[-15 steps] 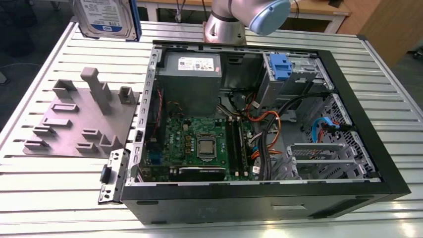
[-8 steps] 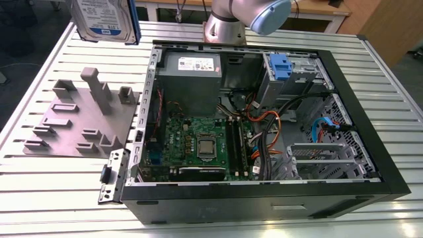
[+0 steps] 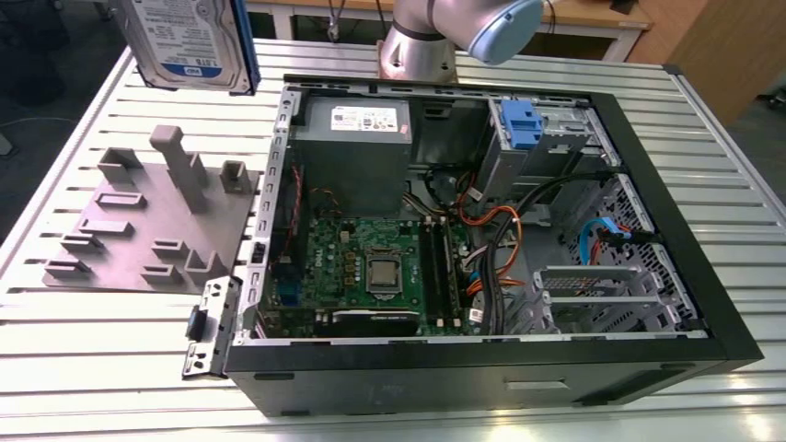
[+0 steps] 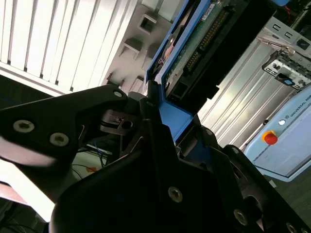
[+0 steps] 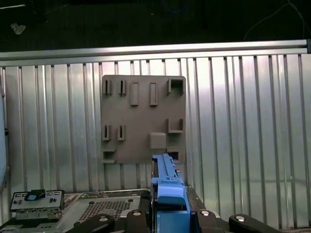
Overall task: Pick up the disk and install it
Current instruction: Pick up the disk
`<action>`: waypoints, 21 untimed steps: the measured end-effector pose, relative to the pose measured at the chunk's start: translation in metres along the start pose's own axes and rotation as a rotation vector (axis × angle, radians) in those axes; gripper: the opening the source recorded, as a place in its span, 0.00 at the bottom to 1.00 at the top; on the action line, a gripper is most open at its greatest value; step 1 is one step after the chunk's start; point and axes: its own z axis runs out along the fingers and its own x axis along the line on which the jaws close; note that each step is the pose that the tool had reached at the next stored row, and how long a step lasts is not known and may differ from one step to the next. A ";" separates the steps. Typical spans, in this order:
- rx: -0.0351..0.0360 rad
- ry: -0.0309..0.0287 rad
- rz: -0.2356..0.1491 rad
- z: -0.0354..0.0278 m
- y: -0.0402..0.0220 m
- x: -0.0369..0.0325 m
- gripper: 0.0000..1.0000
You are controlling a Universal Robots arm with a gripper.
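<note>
Slats of pale ribbed metal are seen across the table [image 3: 74, 368] in the exterior view. At that view's upper left the disk [image 3: 184, 41] is held in the air, roughly upright and well above the table. Its silver face with a white-and-blue label is turned to the camera, and a blue plastic rail runs down its edge. Below it a flat grey fixture plate [image 3: 147, 221] with square posts and slots is laid on the slats. Toward the exterior view's right an open, black-walled computer case [image 3: 430, 378] is laid on its side. Inside it a grey power-supply box [image 3: 350, 152], a green motherboard [image 3: 368, 267] and a grey metal drive cage [image 3: 553, 138] with a blue latch are set out. Behind the case the arm [image 3: 424, 46] is seen.

The disk's other side, a green circuit board with a row of pins, is given by the second wrist view, where the disk [image 4: 194, 43] runs away from the gripper [image 4: 170, 114]. The black fingers [image 4: 146, 109] are closed on the blue rail, so the disk is gripped by one end. In the first wrist view the rail is seen edge-on, clamped in the gripper [image 5: 169, 213], and the disk [image 5: 165, 170] stands out beyond the fingertips.
</note>
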 end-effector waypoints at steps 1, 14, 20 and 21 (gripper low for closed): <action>0.0000 0.0001 0.000 -0.0001 -0.0010 0.0016 0.36; -0.0005 0.0002 -0.012 -0.0001 -0.0304 0.0012 0.36; -0.0005 0.0001 -0.013 -0.0004 -0.0324 0.0103 0.36; -0.0005 0.0002 -0.013 -0.0006 -0.0326 0.0126 0.36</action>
